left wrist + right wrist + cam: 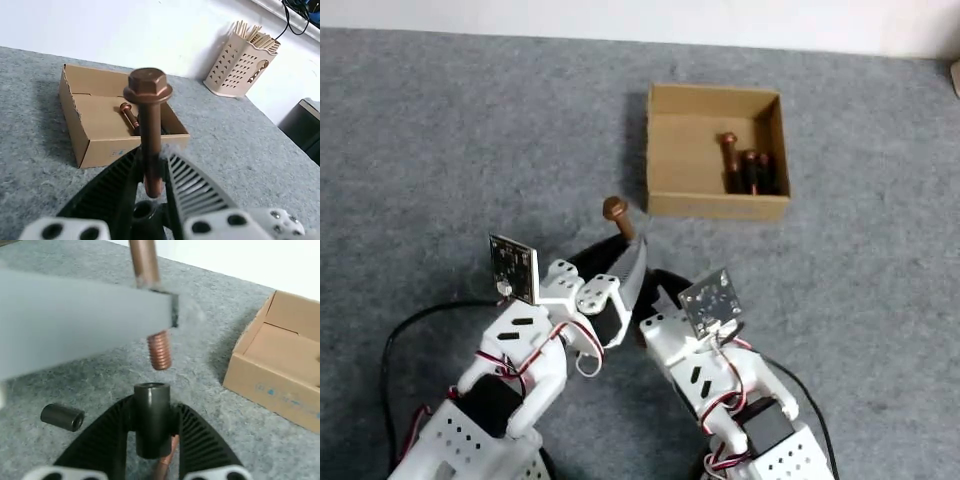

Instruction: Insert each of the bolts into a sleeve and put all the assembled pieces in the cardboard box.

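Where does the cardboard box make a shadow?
High view: the cardboard box throws a soft shadow on the grey mat along its left wall. Left wrist view: the mat darkens beside one side wall of the box. Right wrist view: a dim patch hugs the box's corner.

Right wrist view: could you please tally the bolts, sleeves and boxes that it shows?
Bolts: 2, one held above, another partly hidden low down.
Sleeves: 2, one gripped, another lying loose.
Cardboard box: 1.
Total: 5.
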Motion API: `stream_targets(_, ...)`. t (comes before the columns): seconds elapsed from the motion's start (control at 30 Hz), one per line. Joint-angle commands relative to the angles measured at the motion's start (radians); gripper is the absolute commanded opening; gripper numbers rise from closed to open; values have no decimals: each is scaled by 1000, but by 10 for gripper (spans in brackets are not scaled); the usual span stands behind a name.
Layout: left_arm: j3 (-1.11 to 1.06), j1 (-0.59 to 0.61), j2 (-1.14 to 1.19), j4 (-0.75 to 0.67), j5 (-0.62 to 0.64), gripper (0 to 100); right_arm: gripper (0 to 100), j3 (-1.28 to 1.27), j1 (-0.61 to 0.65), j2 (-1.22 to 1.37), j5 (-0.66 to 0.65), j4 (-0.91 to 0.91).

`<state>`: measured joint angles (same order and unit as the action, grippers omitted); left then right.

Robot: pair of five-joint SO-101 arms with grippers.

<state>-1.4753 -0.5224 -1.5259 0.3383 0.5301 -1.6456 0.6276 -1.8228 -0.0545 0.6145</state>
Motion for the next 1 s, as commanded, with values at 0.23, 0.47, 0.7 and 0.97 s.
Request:
stream_targets(0.23, 36, 7, -2, -29, 3, 5, 5, 47, -16, -16, -9, -1)
stream_targets(0.47, 42, 7, -8, -29, 61, 5, 5, 84, -31, -16, -8, -1)
stream_targets(0.7, 53, 5, -12, -29, 61, 5, 5, 120, -107, -16, 77, 2)
stream_targets(0.97, 196, -24, -10, 95, 55, 5, 5, 143, -54, -16, 75, 33)
